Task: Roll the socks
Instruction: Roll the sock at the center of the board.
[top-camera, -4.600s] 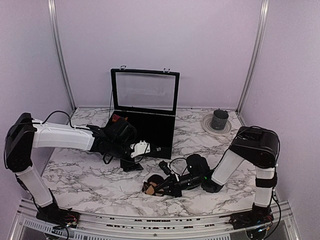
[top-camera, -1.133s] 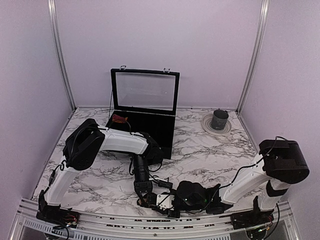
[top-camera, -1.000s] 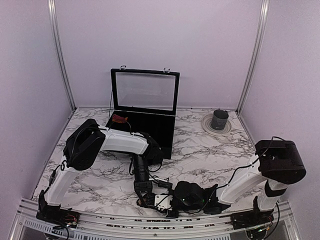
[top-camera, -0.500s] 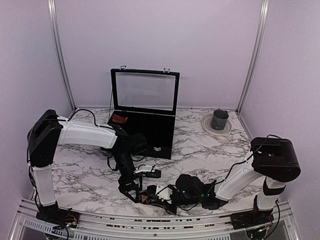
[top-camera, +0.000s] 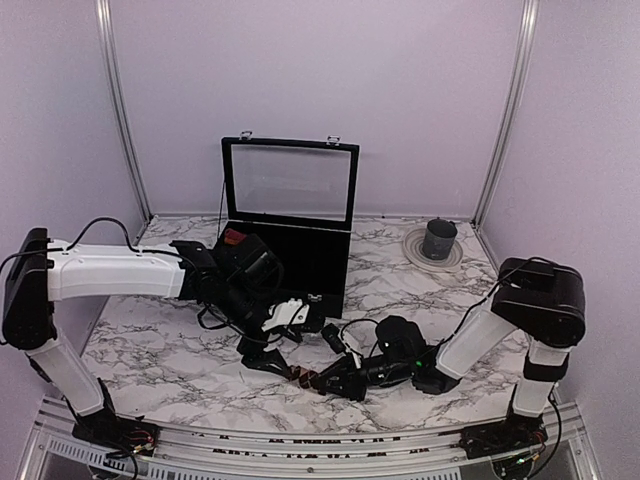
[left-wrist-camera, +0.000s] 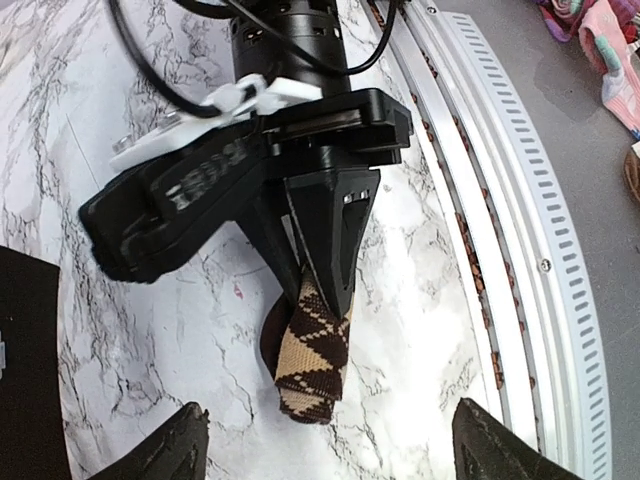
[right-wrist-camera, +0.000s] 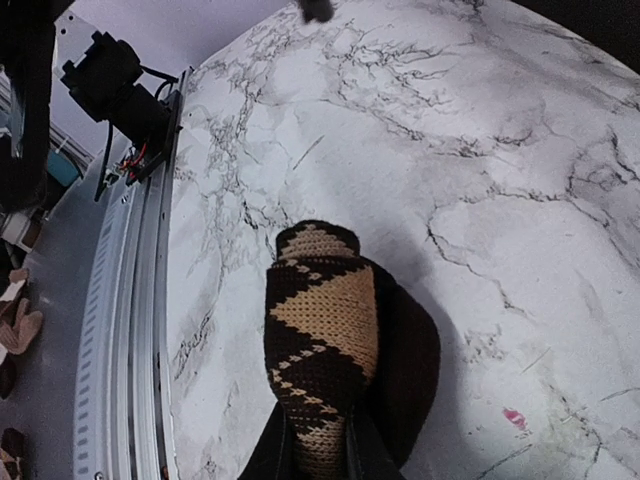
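Near **bench** (left-wrist-camera: 150, 330) edge close, argyle sock (left-wrist-camera: 310, 365) thinly gripped.
Your left hand (left-wrist-camera: 335, 440) hangs spread and empty just by it; your right hand (left-wrist-camera: 322, 270) is clamped on one end only, so the roll could unwind or slip out if you tug.

The case (top-camera: 292, 258) and cup (top-camera: 438, 239) stand rearward; bare marble (top-camera: 385, 262) lies between.

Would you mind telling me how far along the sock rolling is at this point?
Done: the dark brown argyle knit sock looks bunched into a roll. In hand: the right gripper is shut on that roll, and the left gripper hangs open beside it. Left: the small red fabric item, likely the second sock, lies untouched at the left edge of the open black case.
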